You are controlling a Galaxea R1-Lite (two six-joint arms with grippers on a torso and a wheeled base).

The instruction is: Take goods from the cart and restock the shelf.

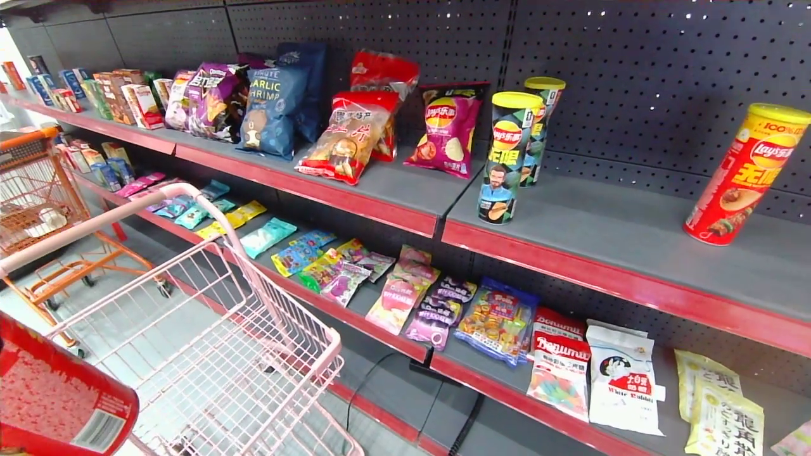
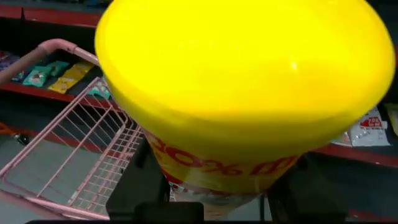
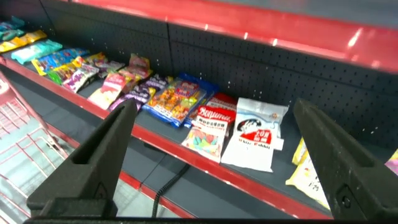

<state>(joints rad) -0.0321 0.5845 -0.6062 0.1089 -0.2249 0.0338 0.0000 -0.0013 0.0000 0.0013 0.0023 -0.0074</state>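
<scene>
**Item:** chip can (image 1: 57, 392), held low at the far left, tilted, just beside the near rim of the pink cart (image 1: 279, 297) and well apart from the shelf.

**Holder:** left gripper (image 2: 217, 202), dark fingers pressed against two sides of the tube's body, below the lid (image 2: 249, 62).

**Right gripper** (image 3: 214, 168): fingers spread wide, nothing between them, hanging before the lower shelf (image 3: 149, 142) and its candy bags (image 3: 177, 99).

**Upper shelf** (image 1: 608, 234), left to right:
- snack bags (image 1: 272, 107)
- two dark cans (image 1: 510, 158) at the left edge of the right-hand board
- bare board
- one matching red can (image 1: 741, 177) near the right edge

**Risks, as judged:**
- The hold sits on a long, smooth tube, so the can may pivot or slip on the way across.
- The cart's handle (image 1: 127, 215) lies between can and shelf and could be clipped.
- Set down tilted, the tall can would likely topple or knock the standing cans.

**Appearance:** cylinder with a red printed body, a pale speckled panel with a barcode near the base, and a glossy yellow lid. No dents where visible.
</scene>
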